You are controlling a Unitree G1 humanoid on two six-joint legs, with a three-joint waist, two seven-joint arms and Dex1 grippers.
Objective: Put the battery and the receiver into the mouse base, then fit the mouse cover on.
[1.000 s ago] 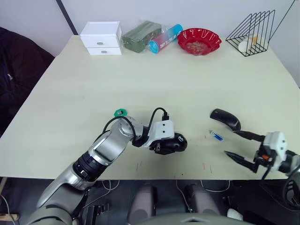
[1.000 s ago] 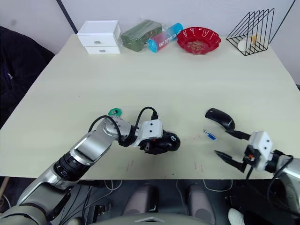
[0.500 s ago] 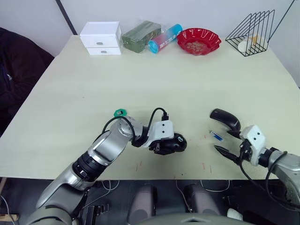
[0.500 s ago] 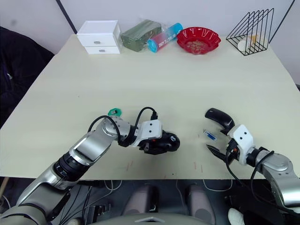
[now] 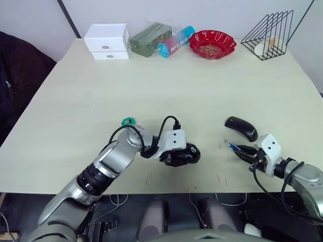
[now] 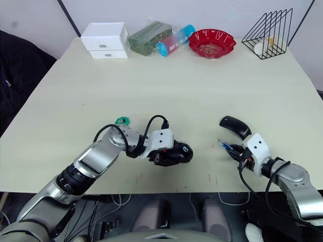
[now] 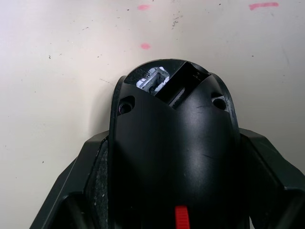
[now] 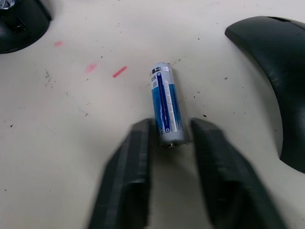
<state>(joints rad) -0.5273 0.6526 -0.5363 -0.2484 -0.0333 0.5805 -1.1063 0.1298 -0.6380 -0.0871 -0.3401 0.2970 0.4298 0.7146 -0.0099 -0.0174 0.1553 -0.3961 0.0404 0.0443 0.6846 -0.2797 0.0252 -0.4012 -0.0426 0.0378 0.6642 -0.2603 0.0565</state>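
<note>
The battery (image 8: pixel 166 104) lies flat on the table (image 5: pixel 166 80), just at seven o'clock of the mouse cover (image 5: pixel 241 128). The right gripper (image 8: pixel 167 143) straddles only its near end, fingers parted; closing there could squirt it away rolling. At nine o'clock, the left gripper (image 5: pixel 174 156) clamps the mouse base (image 7: pixel 174 143).

The battery (image 8: pixel 166 111), a blue-and-white cylinder, lies flat on the counter (image 5: pixel 166 85), just beside the mouse cover (image 5: pixel 241 128). The mouse cover, a plain glossy black arched shell, rests on the counter well apart from the mouse base (image 7: pixel 174 143). The mouse base is a black oval body with an open compartment and a red part showing.
</note>
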